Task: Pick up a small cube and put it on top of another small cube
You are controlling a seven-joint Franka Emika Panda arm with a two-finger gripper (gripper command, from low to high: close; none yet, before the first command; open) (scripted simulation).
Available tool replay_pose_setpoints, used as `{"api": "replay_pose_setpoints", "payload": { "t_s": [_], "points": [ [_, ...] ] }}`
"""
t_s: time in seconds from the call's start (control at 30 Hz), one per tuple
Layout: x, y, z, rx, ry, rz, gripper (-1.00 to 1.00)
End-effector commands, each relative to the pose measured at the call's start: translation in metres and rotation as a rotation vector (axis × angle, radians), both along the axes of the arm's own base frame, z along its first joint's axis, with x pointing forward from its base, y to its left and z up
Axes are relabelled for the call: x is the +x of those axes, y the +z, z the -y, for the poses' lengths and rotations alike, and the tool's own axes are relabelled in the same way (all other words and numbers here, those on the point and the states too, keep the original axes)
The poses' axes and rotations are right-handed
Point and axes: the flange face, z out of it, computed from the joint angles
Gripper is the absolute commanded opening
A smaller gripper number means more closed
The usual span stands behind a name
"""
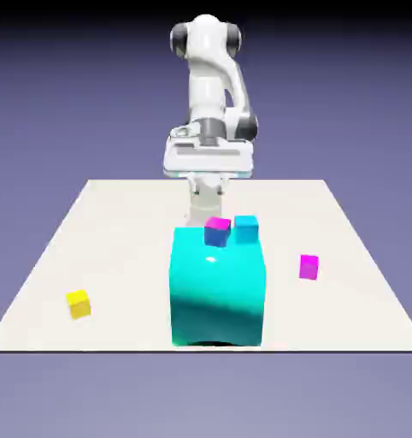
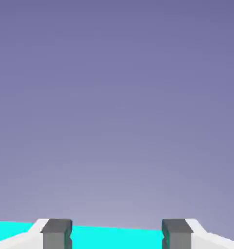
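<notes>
Hand view: shows the claw (image 2: 117, 234) standing wide, with grey fingertips (image 2: 57, 234) set well apart at the bottom edge. Captures a strip of the big teal block (image 2: 114, 237) between and beside the tips, with blue-violet backdrop (image 2: 117, 107) filling the rest of the frame. In the exterior view, shows the white arm (image 1: 208, 81) reaching down to the claw from above, near the middle of the picture.

Just below the claw in that same picture, shows a small magenta-topped cube with blue sides (image 1: 217, 232), near a small cyan cube (image 1: 246, 229) on the exterior view's right. Cannot tell the exact resting place of either, with both overlapping the teal block's far edge. Nearer the camera than the claw, shows the teal block bulking large on the pale surface (image 1: 132, 257).

Farther out, places the small magenta cube (image 1: 309, 267) on the surface, well apart from the claw, lower and toward the exterior view's right. Places the small yellow cube (image 1: 79, 304) lower still, also on the surface and well away from the claw, toward the exterior view's left, slightly turned, with the teal block between yellow and magenta.
</notes>
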Motion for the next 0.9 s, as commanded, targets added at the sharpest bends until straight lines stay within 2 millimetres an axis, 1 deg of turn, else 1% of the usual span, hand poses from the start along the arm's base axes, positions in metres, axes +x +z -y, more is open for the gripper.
{"api": "replay_pose_setpoints", "payload": {
  "t_s": [0.0, 0.23, 0.43, 0.63, 0.87],
  "points": [
    [0.001, -0.005, -0.008, -0.027, 0.049, -0.016, 0.0],
    [0.005, -0.042, -0.062, -0.214, 0.406, -0.111, 0.0],
    [-0.001, -0.075, -0.109, -0.367, 0.726, -0.171, 0.0],
    [-0.015, -0.108, -0.155, -0.512, 1.059, -0.211, 0.0],
    [-0.042, -0.147, -0.204, -0.668, 1.459, -0.233, 0.0]
  ]
}}
